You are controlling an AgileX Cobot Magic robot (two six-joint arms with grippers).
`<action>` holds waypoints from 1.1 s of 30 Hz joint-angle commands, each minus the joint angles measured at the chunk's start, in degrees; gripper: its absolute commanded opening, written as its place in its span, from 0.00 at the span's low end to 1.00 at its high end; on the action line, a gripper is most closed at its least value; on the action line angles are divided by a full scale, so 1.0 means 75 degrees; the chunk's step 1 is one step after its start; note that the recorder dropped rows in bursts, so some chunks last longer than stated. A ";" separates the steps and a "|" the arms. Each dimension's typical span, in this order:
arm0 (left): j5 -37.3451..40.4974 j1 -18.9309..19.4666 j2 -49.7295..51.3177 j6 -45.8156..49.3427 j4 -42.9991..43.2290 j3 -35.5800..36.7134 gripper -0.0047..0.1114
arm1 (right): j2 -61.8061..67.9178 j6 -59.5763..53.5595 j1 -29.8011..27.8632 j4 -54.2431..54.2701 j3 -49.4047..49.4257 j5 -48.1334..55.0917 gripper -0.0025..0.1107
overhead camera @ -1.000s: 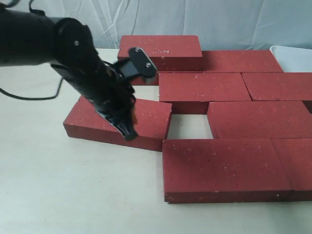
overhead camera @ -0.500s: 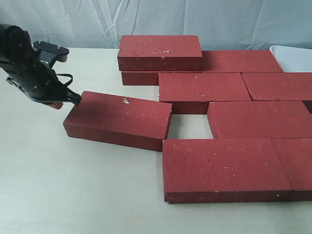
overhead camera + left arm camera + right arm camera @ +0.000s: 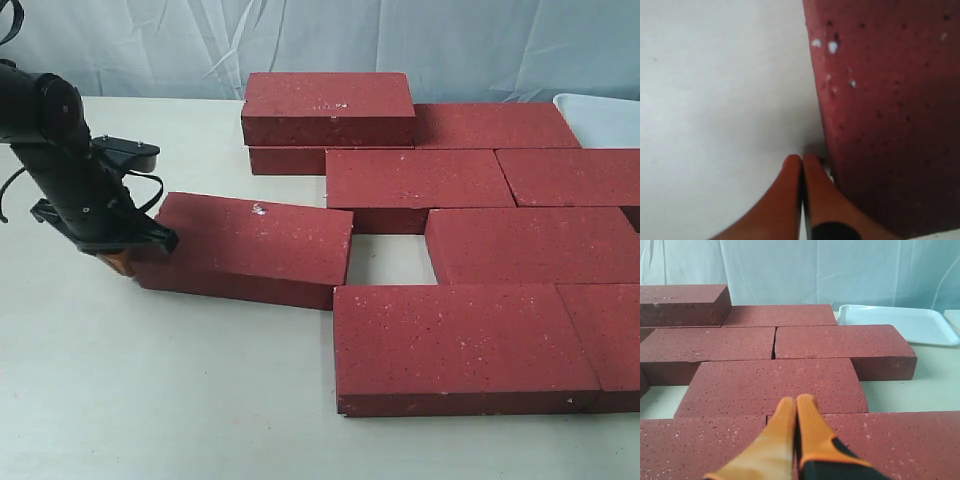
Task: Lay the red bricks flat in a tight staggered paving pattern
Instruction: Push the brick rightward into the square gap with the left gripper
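Note:
Several red bricks lie flat in staggered rows at the right (image 3: 460,345) (image 3: 530,240) (image 3: 420,185). One brick (image 3: 328,105) is stacked on another at the back. A loose red brick (image 3: 250,245) lies skewed to the left of the rows, with a gap between it and them. My left gripper (image 3: 118,260) is shut and empty, pointing down at the table by this brick's left end. In the left wrist view its tips (image 3: 802,160) sit right beside the brick's side (image 3: 885,110). My right gripper (image 3: 796,401) is shut and empty, hovering over the laid bricks (image 3: 775,377).
A white tray (image 3: 600,115) (image 3: 900,322) stands at the back right, beyond the bricks. Bare pale table (image 3: 150,380) spreads to the left and front. A light curtain closes off the back. The left arm's cable hangs at the far left.
The left arm has swung from over the loose brick out to the left, then come down beside its left end. The brick has barely shifted. Both grippers stayed shut.

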 commanded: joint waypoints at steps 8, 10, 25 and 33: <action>0.0880 -0.0121 0.0014 0.2464 -0.3103 -0.0003 0.05 | -0.0061 0.0000 -0.0045 0.0007 0.0011 -0.0060 0.01; 0.0913 -0.0217 0.0059 0.2464 -0.3154 -0.0003 0.05 | -0.0061 0.0000 -0.0045 0.0007 0.0011 -0.0060 0.01; -0.0439 -0.1419 0.0454 0.2639 -0.3444 -0.0003 0.05 | -0.0061 0.0000 -0.0045 0.0007 0.0011 -0.0060 0.01; -0.0308 -0.1652 0.0454 0.2288 -0.3053 -0.0003 0.18 | -0.0061 0.0000 -0.0045 0.0007 0.0011 -0.0060 0.01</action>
